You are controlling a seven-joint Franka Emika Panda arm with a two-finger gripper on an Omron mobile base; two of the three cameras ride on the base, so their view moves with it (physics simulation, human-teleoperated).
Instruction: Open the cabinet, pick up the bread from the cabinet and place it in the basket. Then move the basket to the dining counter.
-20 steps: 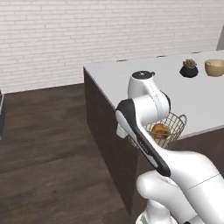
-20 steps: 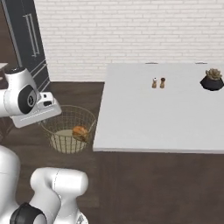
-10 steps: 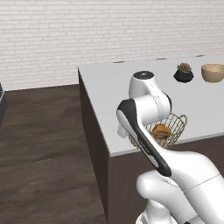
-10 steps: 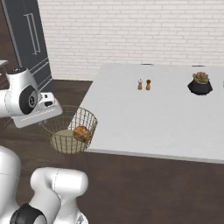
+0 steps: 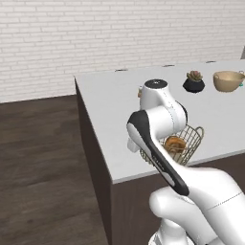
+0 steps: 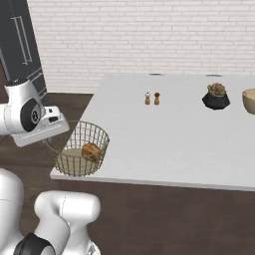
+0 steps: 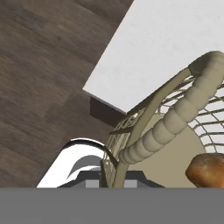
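The wire-mesh basket (image 6: pixel 78 149) hangs by its rim from my gripper (image 7: pixel 112 174), which is shut on the thick tan rim (image 7: pixel 175 117). The bread (image 6: pixel 91 151), a golden-brown roll, lies inside on the pale bottom and also appears as the bread (image 7: pixel 208 170) and the bread (image 5: pixel 174 143). The basket (image 5: pixel 190 139) hovers at the near corner of the dining counter (image 6: pixel 174 134), partly over its white top (image 7: pixel 162 48). My arm hides the gripper in the left base view. The cabinet is out of view.
On the counter farther back stand two small shakers (image 6: pixel 152 98), a potted plant (image 6: pixel 216 96) and a solid wooden bowl (image 5: pixel 228 80). A tall dark unit (image 6: pixel 20 45) stands at the far left. Dark wood floor (image 5: pixel 43 158) lies left of the counter.
The whole picture has shifted, so the base has driven along the counter. The basket with the bread stays in my grip, now over the counter's near corner.
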